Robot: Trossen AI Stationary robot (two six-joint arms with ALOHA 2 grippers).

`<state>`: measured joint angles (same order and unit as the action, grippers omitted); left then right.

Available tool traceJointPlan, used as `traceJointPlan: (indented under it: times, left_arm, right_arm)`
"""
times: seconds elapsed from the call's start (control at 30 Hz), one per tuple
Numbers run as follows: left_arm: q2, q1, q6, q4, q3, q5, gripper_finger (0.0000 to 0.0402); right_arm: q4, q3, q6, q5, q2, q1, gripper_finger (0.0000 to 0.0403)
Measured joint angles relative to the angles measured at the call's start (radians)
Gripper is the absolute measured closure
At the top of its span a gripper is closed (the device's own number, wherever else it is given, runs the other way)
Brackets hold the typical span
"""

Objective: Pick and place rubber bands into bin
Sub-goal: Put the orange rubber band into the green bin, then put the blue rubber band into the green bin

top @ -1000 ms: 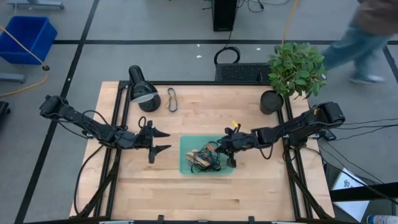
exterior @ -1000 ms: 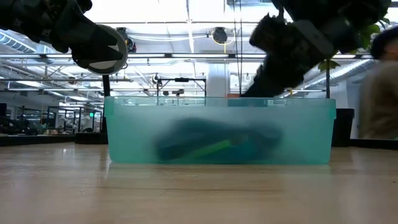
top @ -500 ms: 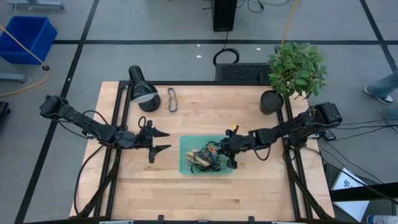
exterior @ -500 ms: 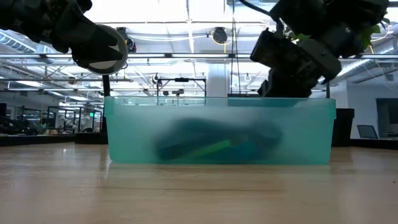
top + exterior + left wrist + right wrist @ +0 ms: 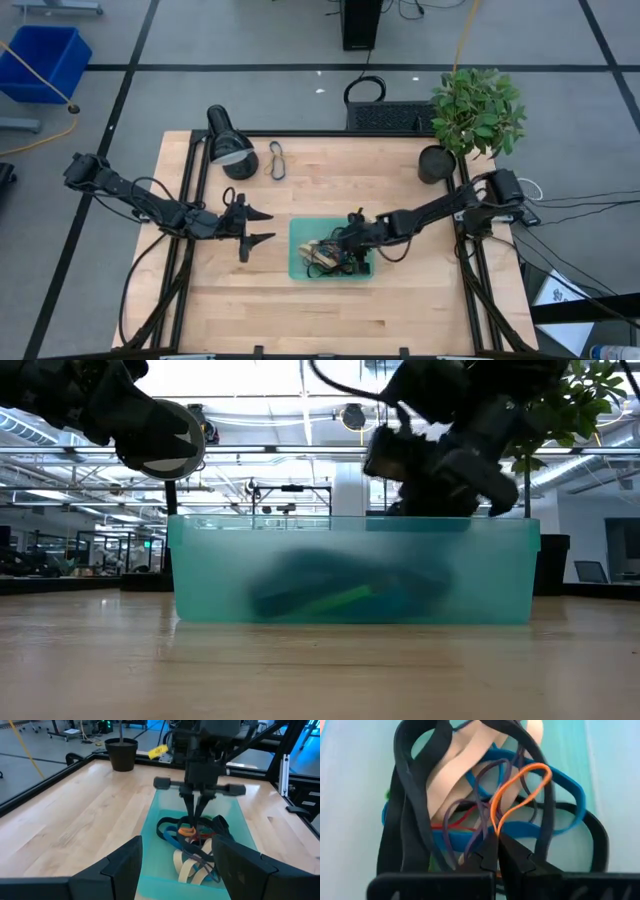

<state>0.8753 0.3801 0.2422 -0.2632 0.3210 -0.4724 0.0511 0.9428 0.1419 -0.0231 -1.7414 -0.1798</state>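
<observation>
Low view gives only a dark blur through the frosted wall of the bin [image 5: 352, 570], so the rubber bands [image 5: 192, 845] inside cannot be told apart there. From above, the bin sits mid-tabletop [image 5: 400, 300], pale wood, with a lamp [image 5: 229, 142], a potted plant [image 5: 475, 112] and two loose bands [image 5: 277, 160] along the far side; grey floor surrounds it. The right end effector [image 5: 497, 840], a second ago higher over the bin, now reaches down to the pile, fingers pinched together on an orange band [image 5: 520, 790]. The left end effector [image 5: 258, 227] waits spread wide, unmoved, empty, beside the bin.
</observation>
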Motion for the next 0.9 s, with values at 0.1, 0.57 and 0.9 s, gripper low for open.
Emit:
traceJointPlan:
  times: [0.1,0.57,0.9]
  left_arm:
    - [0.0,0.0,0.001,-0.001,0.0,0.001,0.0156]
    - [0.0,0.0,0.002,-0.003,0.0,0.002,0.0156]
    - [0.0,0.0,0.049,-0.011,0.0,0.003,0.0156]
  right_arm:
    - [-0.005,0.017,-0.005,0.0,-0.019,-0.001,0.0402]
    - [-0.021,0.017,-0.006,-0.001,0.031,0.002,0.033]
    - [-0.026,0.017,0.001,-0.033,0.132,0.011,0.022]
